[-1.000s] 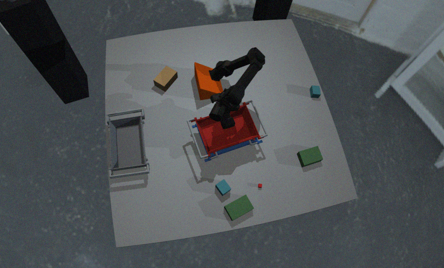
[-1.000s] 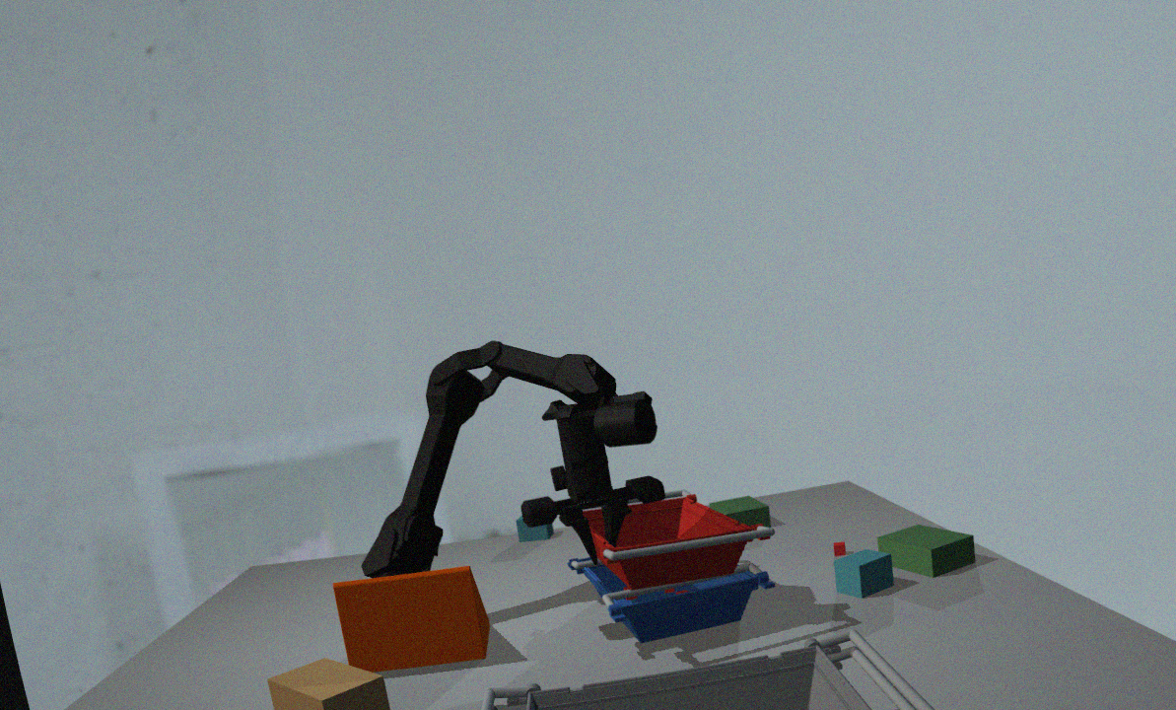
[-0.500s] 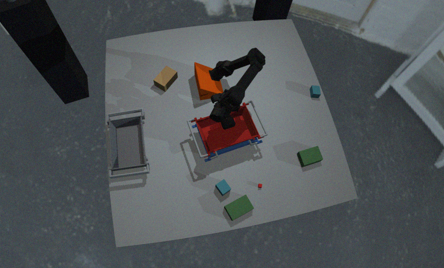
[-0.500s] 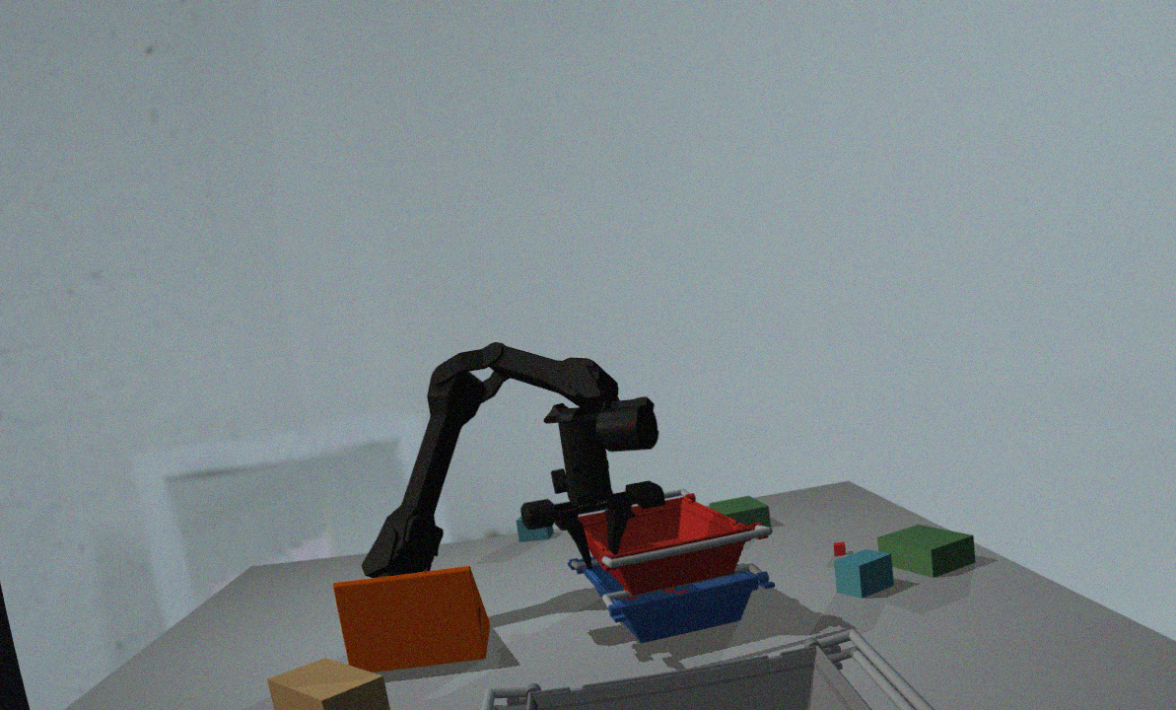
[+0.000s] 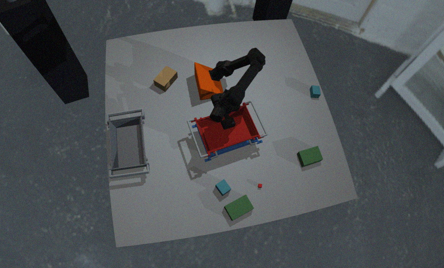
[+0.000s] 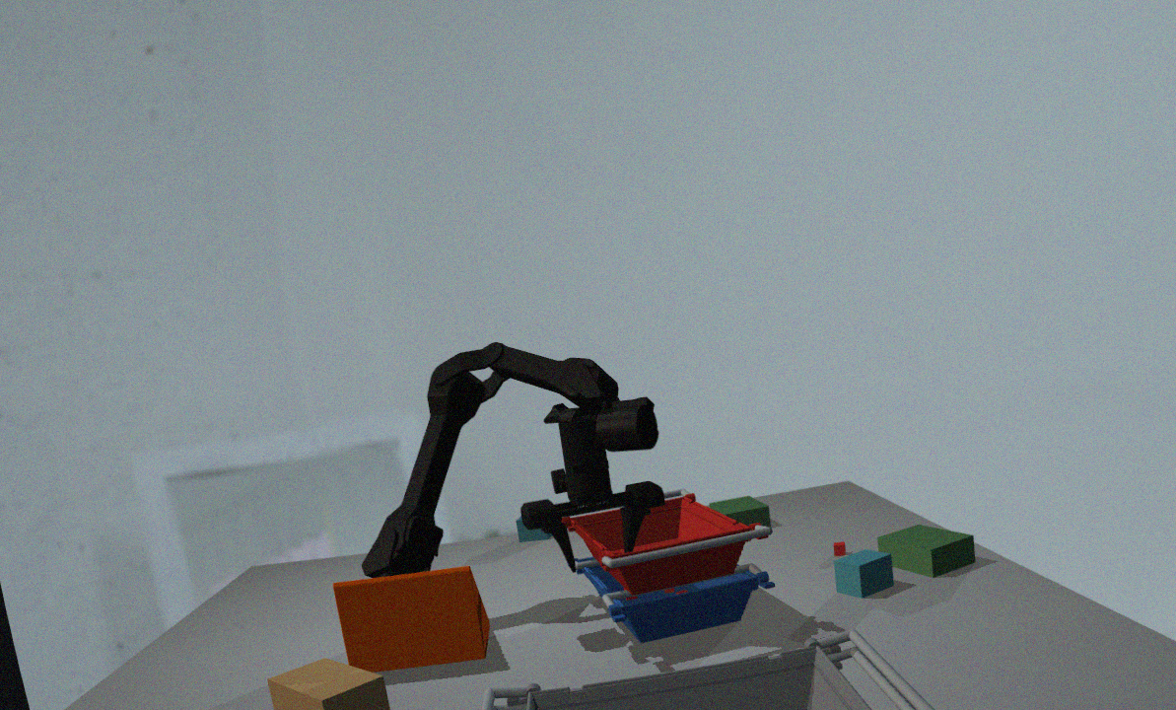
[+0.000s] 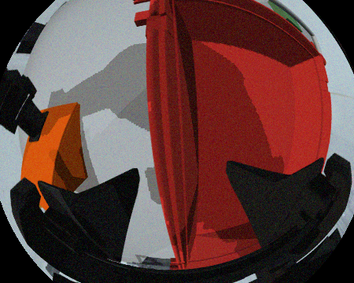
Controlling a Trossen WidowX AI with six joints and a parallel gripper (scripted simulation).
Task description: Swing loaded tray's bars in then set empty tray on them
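Red plastic tray [image 5: 229, 146] [image 6: 688, 565] [image 7: 169, 118] sits above the blue tray [image 5: 233, 149] [image 6: 693, 608]; the gripper [image 5: 228, 122] [image 6: 602, 557] [image 7: 182, 171], wide open, holds nothing, 2 fingers straddling the near wall. A skewed lift could snag that rim, drag the tray off its bars and tip it inside.

Top looks down; exterior, low; both show table [image 5: 276, 116] [image 6: 247, 617].

Our worktop [image 5: 170, 200] [image 6: 247, 617]: pale grey
We see directly on it: blue tray [image 5: 233, 147] [image 6: 688, 608], grey tray [image 5: 144, 140] [image 6: 679, 686], orange wedge [image 5: 205, 79] [image 6: 410, 622]
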